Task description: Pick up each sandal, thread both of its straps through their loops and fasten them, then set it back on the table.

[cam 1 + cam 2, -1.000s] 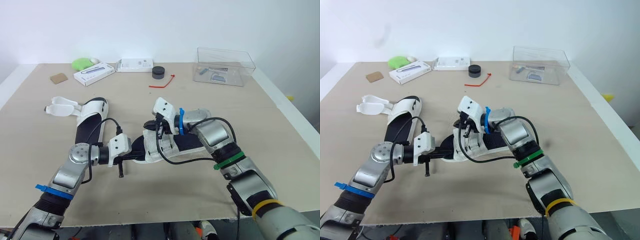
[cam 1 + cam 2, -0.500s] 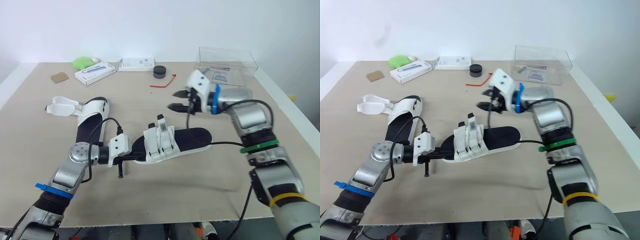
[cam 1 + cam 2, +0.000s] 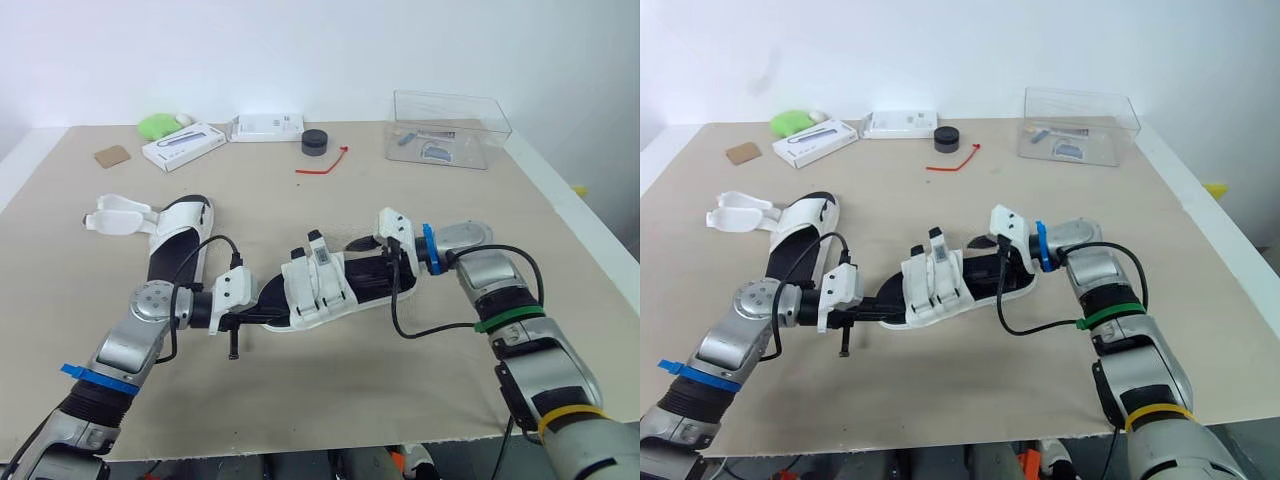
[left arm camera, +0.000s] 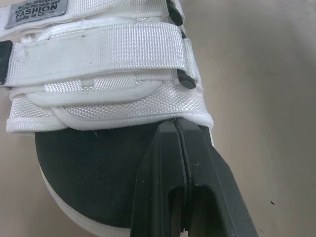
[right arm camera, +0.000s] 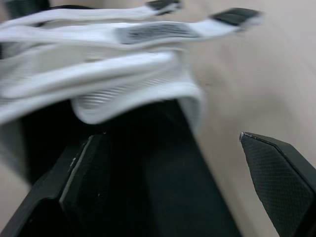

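Note:
A sandal with a black sole and white straps (image 3: pixel 318 285) lies mid-table, its two strap ends sticking up. My left gripper (image 3: pixel 266 315) is shut, its fingers (image 4: pixel 180 148) pressed together and lying on the black footbed at the toe, just short of the front strap. My right gripper (image 3: pixel 396 264) is open at the heel end; the two fingers (image 5: pixel 89 182) stand wide apart, one over the black footbed and the other past the sandal's edge, over the table, holding nothing. The second sandal (image 3: pixel 182 235) lies to the left with its white straps (image 3: pixel 118 215) flung open.
Along the back stand a clear plastic box (image 3: pixel 450 130), a black round cap (image 3: pixel 315 142), a red twist tie (image 3: pixel 325 162), two white boxes (image 3: pixel 182 146), a green object (image 3: pixel 158 125) and a brown card (image 3: pixel 113 156).
My right gripper let go of the straps, swung up and back while opening, then came down open at the sandal's heel. The left gripper has stayed shut at the toe.

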